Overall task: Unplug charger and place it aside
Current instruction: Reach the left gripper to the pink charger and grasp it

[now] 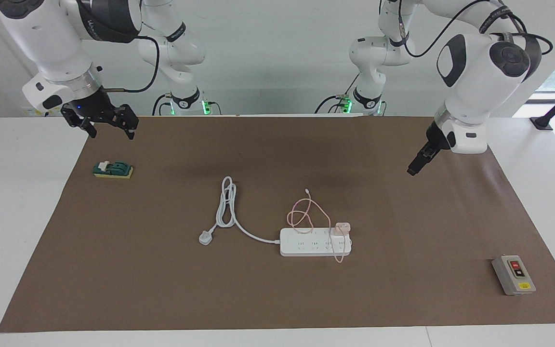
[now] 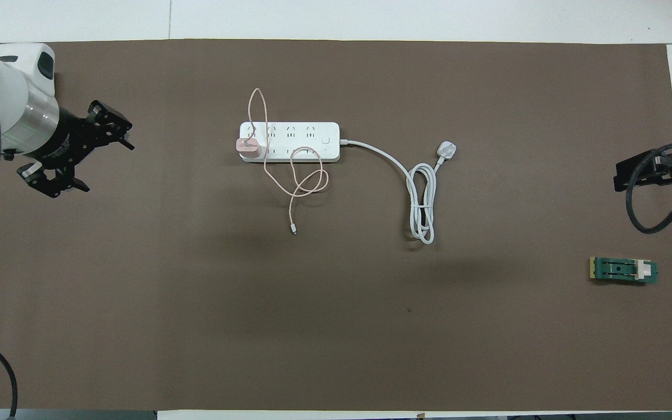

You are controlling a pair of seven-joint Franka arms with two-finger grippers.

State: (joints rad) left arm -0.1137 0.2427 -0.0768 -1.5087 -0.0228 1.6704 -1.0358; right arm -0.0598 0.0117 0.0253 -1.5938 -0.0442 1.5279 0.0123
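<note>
The charger point(image 1: 342, 226) is a small pale pink cube plugged into the white power strip point(image 1: 306, 246), at the strip's end toward the left arm. It also shows in the overhead view point(image 2: 248, 147) on the strip point(image 2: 307, 133). Its thin pink cable point(image 2: 293, 181) loops over the strip and onto the mat. My left gripper point(image 1: 413, 168) is open and empty, in the air over the mat at the left arm's end; it shows in the overhead view too point(image 2: 107, 167). My right gripper point(image 1: 112, 134) is open and empty, up over the mat's edge at the right arm's end, and shows in the overhead view point(image 2: 622, 175).
The strip's thick white cord and plug point(image 1: 224, 212) lie coiled beside it toward the right arm's end. A green and yellow block point(image 1: 112, 169) lies under the right gripper. A grey box with red and black buttons point(image 1: 513, 274) sits at the left arm's end, farther from the robots.
</note>
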